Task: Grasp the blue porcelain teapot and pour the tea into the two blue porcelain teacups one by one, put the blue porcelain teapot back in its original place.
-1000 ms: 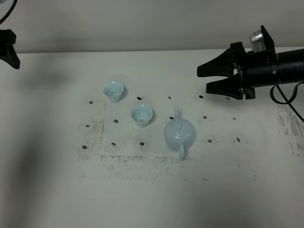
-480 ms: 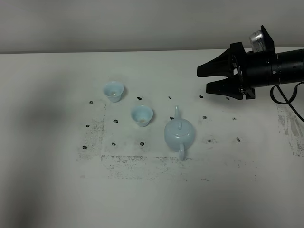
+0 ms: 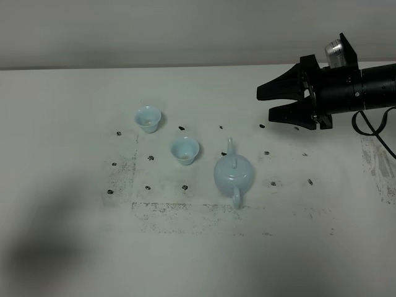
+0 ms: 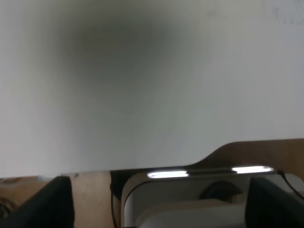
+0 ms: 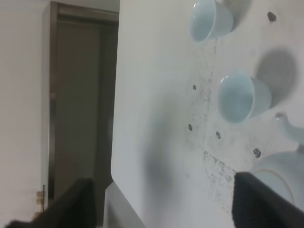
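Observation:
The blue porcelain teapot (image 3: 234, 174) stands upright on the white table (image 3: 74, 185), spout to the back and loop handle to the front. The two blue porcelain teacups (image 3: 148, 119) (image 3: 185, 150) stand to its left. My right gripper (image 3: 266, 105) hovers open behind and to the right of the teapot, apart from it, fingers pointing left. The right wrist view shows both teacups (image 5: 211, 19) (image 5: 242, 97) and part of the teapot (image 5: 280, 183) past my right gripper (image 5: 173, 202). The left gripper (image 4: 161, 204) appears only in the left wrist view, its dark fingers (image 4: 47, 204) wide apart past the table edge.
Black dot marks and a scuffed grey patch (image 3: 185, 213) surround the tea set. A black cable (image 3: 371, 133) hangs by the right arm. In the left wrist view the table edge (image 4: 156, 166) ends above a white device (image 4: 190, 199) and brown floor.
The left arm's dark tip has left the exterior view's top left corner, and its shadow has slid to the table's front left. Right arm and tea set have not moved.

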Controlling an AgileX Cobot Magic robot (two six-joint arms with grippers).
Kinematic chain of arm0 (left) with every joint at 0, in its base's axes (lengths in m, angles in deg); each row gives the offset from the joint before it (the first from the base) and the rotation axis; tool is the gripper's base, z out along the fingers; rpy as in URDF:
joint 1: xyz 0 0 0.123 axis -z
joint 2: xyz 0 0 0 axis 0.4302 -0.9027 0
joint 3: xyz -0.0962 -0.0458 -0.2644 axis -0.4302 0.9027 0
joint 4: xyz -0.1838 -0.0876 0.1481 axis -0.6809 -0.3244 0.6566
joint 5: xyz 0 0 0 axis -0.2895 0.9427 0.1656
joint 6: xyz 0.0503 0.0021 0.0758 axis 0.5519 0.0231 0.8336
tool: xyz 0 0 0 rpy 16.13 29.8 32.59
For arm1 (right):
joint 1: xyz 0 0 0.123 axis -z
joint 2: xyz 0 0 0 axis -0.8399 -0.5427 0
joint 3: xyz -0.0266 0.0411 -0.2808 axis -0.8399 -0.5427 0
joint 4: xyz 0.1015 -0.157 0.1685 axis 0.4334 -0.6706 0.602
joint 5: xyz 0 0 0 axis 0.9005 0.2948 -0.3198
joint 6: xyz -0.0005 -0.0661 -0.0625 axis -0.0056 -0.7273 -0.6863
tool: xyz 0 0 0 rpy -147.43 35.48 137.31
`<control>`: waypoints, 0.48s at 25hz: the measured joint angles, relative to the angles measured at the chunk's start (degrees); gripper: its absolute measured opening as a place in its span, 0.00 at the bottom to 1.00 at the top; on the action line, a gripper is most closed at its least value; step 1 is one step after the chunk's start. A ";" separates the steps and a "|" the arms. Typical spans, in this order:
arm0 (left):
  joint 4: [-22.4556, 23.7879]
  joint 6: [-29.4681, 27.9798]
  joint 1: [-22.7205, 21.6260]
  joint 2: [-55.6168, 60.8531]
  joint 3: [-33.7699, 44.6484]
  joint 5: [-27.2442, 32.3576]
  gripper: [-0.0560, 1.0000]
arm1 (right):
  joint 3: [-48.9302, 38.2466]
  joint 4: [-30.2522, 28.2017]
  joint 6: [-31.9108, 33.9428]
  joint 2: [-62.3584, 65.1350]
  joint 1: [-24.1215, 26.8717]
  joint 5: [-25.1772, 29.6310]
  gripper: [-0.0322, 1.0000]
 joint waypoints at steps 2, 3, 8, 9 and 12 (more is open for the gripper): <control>0.00 -1.22 0.00 6.33 4.40 -2.82 0.72 | 0.00 0.00 -0.06 0.00 0.00 0.00 0.59; 0.00 -1.61 0.00 9.66 5.95 -4.15 0.72 | 0.00 0.00 -0.17 0.00 0.00 0.00 0.59; 0.19 -2.10 0.00 23.80 11.04 -5.75 0.72 | 0.00 0.00 -0.17 0.00 0.00 0.00 0.59; 0.19 -2.10 0.00 26.37 11.09 -5.81 0.72 | 0.00 0.00 -0.17 0.00 0.00 0.00 0.59; 0.19 -2.10 0.00 32.82 11.30 -5.86 0.72 | 0.00 0.00 -0.22 0.00 0.00 0.00 0.59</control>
